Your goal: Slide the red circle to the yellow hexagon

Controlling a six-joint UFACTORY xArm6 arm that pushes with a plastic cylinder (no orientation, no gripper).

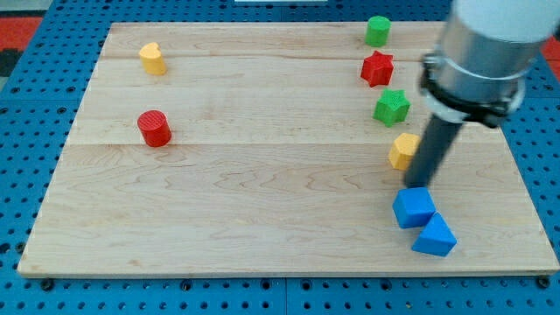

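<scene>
task not begun: red circle (154,128) sits well apart from yellow hexagon (403,150); my tip (418,186), beside the hexagon, grasps nothing.

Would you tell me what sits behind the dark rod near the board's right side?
The rod covers the right edge of a yellow block, likely the hexagon. My tip ends just above the blue cube. Whether it touches either block is hidden.
</scene>
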